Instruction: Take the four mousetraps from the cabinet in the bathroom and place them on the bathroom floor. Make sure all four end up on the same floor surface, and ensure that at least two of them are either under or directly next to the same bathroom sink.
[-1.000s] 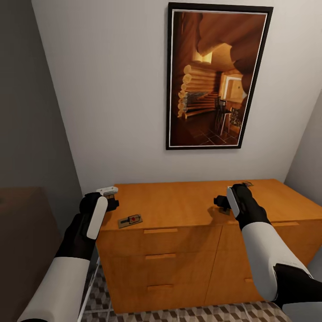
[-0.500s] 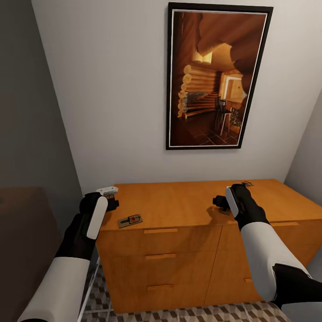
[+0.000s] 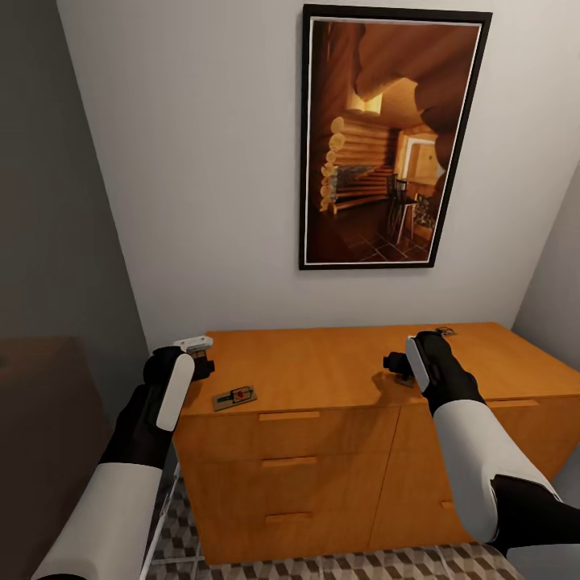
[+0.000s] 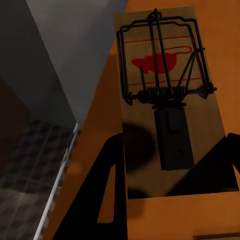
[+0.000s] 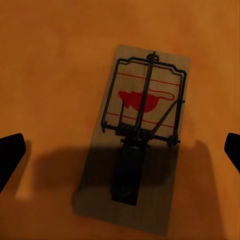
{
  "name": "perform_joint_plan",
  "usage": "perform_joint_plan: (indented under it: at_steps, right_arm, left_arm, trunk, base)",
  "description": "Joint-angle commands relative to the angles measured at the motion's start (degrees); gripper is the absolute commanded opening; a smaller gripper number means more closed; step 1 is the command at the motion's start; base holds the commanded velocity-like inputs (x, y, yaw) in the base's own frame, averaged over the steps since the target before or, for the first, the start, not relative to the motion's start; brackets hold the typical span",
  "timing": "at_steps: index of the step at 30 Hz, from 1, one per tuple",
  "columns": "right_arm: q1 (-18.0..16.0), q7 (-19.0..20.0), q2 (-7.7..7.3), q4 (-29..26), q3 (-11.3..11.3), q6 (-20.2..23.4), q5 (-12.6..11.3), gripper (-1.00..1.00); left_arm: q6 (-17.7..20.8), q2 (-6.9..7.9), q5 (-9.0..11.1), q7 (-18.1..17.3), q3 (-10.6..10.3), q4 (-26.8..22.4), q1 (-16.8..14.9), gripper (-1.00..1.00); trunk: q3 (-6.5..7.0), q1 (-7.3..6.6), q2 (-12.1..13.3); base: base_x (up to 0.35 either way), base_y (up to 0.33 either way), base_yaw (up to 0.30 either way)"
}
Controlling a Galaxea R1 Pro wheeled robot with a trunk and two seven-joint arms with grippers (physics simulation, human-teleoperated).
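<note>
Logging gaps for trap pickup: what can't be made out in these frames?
- Head view: right tool fingers and the trap beneath, hidden by its wrist.
- Head view: far mousetrap too small for detail.
- Left wrist view: mousetrap near end partly darkened by shadow.

No words, brands or numbers are showing anywhere. The only printed marks are on the mousetraps. In the left wrist view, one mousetrap (image 4: 167, 100) is carrying a red mouse silhouette with thin red lines across its wooden face, under the wire frame. In the right wrist view, another mousetrap (image 5: 140, 137) is bearing the same red mouse silhouette between thin red lines. In the head view, the trap near the cabinet's front edge (image 3: 234, 396) is showing only a small red spot, too small to make out. The framed picture (image 3: 391, 137) on the wall is showing no lettering.
</note>
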Motion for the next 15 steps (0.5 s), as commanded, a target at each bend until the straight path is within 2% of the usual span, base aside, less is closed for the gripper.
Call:
perform_joint_plan:
  at_steps: [1,7,15]
  right_arm:
    - [-0.04,-0.11,-0.01,-0.04,-0.05,0.23,-0.05,1.0]
    - [-0.04,-0.12,-0.09,0.5,-0.09,0.21,-0.06,1.0]
    - [-0.04,-0.12,-0.18,4.37,-0.13,-1.81,-0.11,1.0]
  left_arm:
    - [0.15,-0.04,0.54,0.46,0.08,-0.06,-0.05,-1.0]
    - [0.15,-0.04,0.59,0.46,0.08,-0.05,-0.05,-1.0]
    - [0.15,-0.04,0.62,0.46,0.08,-0.03,-0.05,-1.0]
  trunk:
    - [-0.07,0.0,-0.04]
    - [-0.07,0.0,-0.04]
    - [-0.07,0.0,-0.04]
  base:
    - [0.0,0.0,0.0]
    - [0.0,0.0,0.0]
    - [0.0,0.0,0.0]
